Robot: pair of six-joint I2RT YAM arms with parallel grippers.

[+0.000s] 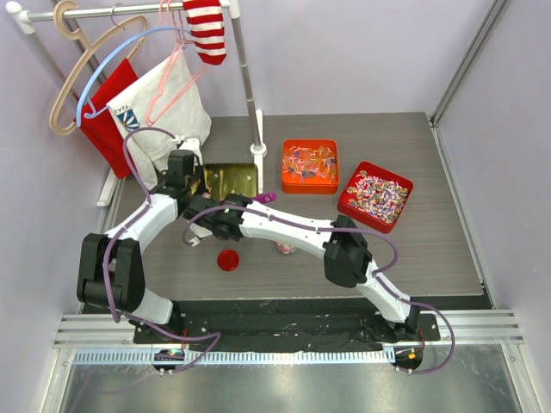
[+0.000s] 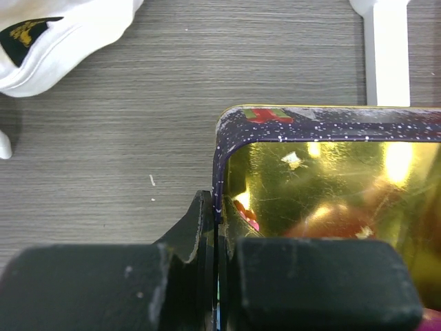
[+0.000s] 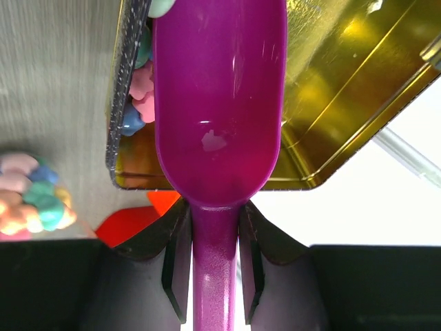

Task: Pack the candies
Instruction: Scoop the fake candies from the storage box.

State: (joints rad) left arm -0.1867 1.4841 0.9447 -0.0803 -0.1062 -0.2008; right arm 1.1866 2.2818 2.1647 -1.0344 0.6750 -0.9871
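Grey wood-grain desk (image 1: 430,249) between pale lilac walls, seen from above and from both wrists. The left arm (image 1: 146,219) bends forward and inward from its base, bringing the left gripper (image 2: 219,241) to the near-left corner of the gold tin (image 1: 231,179). It is clamped on the tin's wall, with one finger outside the dark star-speckled side and the other inside against the gold lining. The right arm (image 1: 344,249) reaches across the desk to the left. The right gripper (image 3: 215,248) is closed on the handle of the purple scoop (image 3: 217,103), whose bowl lies over the tin's open edge. Some of the candies (image 3: 138,96), pink, blue and green, lie in the tin's corner beside the scoop; a small pastel heap of them sits on the desk near the right forearm, apart from the tin. A red disc (image 1: 228,260) lies on the desk nearer the arm bases. The orange tin (image 1: 287,146) and red tin (image 1: 357,212), both filled with wrapped sweets, stand to the right of the gold tin. Behind the gold tin rises the white post of a clothes rail (image 1: 245,77), which carries hangers (image 1: 86,60), a white bag (image 1: 168,99) and a striped sock (image 1: 207,30).
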